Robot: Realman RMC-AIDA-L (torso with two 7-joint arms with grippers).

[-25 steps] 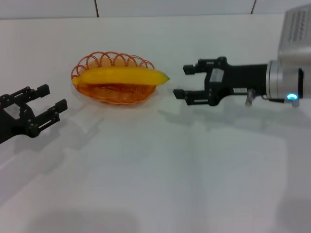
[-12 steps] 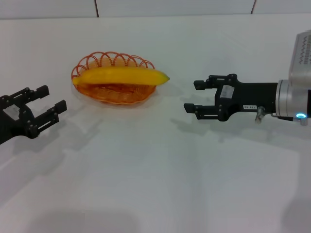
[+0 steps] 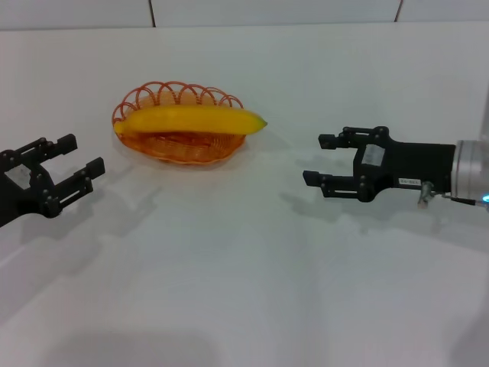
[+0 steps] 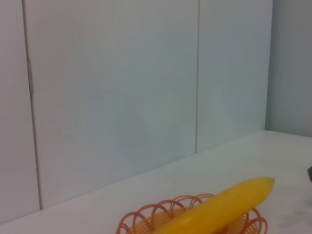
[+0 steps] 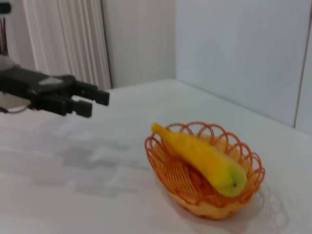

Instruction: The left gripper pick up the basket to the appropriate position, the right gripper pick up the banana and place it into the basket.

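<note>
The orange wire basket [image 3: 144, 102] stands on the white table, left of centre and toward the back. The yellow banana [image 3: 191, 120] lies lengthwise in it, its dark tip poking over the right rim. Both also show in the right wrist view, basket [image 5: 161, 165] and banana [image 5: 202, 158], and in the left wrist view, basket [image 4: 141, 222] and banana [image 4: 224, 207]. My left gripper [image 3: 72, 163] is open and empty, low at the left, apart from the basket; it also shows in the right wrist view [image 5: 95, 101]. My right gripper [image 3: 319, 160] is open and empty, well right of the banana's tip.
The white table [image 3: 244, 290] spreads wide in front of and between the arms. A pale panelled wall [image 4: 122, 78] stands behind the table's far edge.
My right gripper has drawn back to the right and slightly lower, away from the banana and basket, staying open. The left arm, basket and banana have not moved.
</note>
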